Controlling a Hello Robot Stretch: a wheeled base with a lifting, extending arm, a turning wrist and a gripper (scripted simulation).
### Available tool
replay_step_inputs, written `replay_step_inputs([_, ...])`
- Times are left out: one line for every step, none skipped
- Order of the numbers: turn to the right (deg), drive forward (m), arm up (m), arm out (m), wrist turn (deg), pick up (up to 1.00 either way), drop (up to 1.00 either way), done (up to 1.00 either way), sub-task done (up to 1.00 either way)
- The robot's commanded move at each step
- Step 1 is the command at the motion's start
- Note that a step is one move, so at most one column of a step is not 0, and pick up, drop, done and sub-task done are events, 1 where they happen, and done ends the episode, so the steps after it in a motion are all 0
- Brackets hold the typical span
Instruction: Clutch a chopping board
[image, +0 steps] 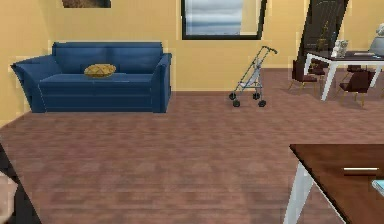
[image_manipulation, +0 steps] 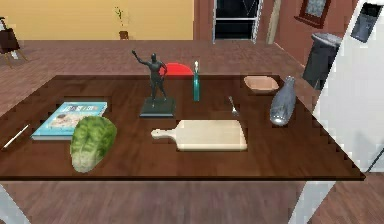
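Since the chopping board (image_manipulation: 205, 134) lies flat on the table (image_manipulation: 300, 165), beside a lettuce (image_manipulation: 91, 142) and near a dark statuette (image_manipulation: 155, 85), the grasp is not yet done; approach and grasp are left. Fingers' state, and the board's place relative to them: cannot tell.

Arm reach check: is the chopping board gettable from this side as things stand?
Probably yes. The chopping board lies flat toward the near edge of the table, with bare tabletop before it; the statue stands behind it, and the leafy green head is off to its left.
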Motion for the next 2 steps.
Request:
replay_step_inputs([0.0, 0.0, 0.5, 0.0, 0.0, 0.0, 0.0, 0.0, 0.0])
replay_step_inputs([0.0, 0.0, 0.38, 0.0, 0.0, 0.0, 0.0, 0.0, 0.0])
